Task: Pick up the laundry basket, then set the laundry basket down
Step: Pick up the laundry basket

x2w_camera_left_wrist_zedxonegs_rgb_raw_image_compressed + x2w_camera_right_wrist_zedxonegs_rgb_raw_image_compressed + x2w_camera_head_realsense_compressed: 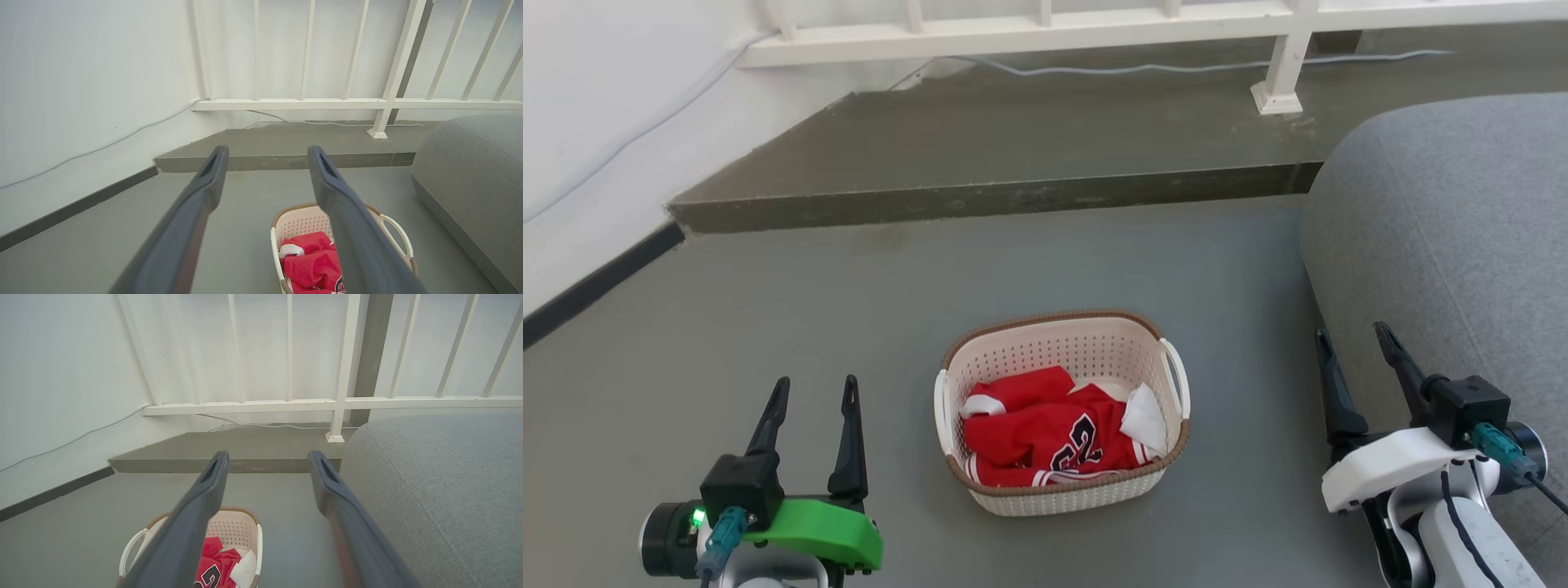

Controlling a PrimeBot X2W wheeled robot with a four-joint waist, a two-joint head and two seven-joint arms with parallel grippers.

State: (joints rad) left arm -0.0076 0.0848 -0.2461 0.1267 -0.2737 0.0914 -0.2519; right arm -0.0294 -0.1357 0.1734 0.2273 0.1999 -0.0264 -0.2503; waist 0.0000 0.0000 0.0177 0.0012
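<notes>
The laundry basket (1062,359) stands on the grey floor between my two arms, cream-white and perforated, with a brown rim and a white handle on each side. A red jersey (1045,433) with black numbers and a bit of white cloth lies inside it. My left gripper (815,390) is open, a short way to the basket's left and apart from it. On the other side my right gripper (1352,333) is open too, beside the grey cushion. The basket (302,222) shows low in the left wrist view and low left in the right wrist view as the basket (235,526).
A large grey cushion (1445,237) fills the right side, close to my right arm. Ahead, a raised concrete step (996,196) carries a white railing (1045,28) with a cable along it. A white wall with a dark skirting (596,282) runs on the left.
</notes>
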